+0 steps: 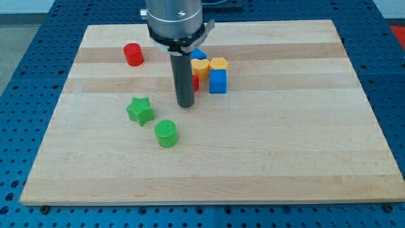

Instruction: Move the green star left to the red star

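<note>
The green star [140, 110] lies on the wooden board, left of centre. My tip [185, 105] rests on the board to the star's right, a short gap away, not touching it. A small red block [195, 83], possibly the red star, is mostly hidden behind my rod in the cluster at the view's top centre. A red cylinder [133, 54] stands at the upper left.
A green cylinder [167, 133] sits just below and right of the green star. A blue cube [218, 81], two yellow blocks [218, 63] [200, 66] and a blue block [198, 54] cluster right of my rod. The board's edges [38, 158] border a blue perforated table.
</note>
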`<state>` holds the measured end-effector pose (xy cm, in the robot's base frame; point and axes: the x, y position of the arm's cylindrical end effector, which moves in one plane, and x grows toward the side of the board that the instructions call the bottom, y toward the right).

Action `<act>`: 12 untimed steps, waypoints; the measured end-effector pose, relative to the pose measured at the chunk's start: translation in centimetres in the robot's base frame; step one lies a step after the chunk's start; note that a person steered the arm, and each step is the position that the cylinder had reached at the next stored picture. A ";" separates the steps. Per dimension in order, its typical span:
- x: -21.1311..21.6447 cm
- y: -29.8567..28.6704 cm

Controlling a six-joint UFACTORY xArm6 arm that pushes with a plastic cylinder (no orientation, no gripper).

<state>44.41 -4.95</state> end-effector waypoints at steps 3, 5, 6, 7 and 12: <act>3.0 -7.6; -1.5 -16.3; -0.6 -17.1; -0.9 -19.1; -4.9 -20.6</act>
<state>39.56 -25.60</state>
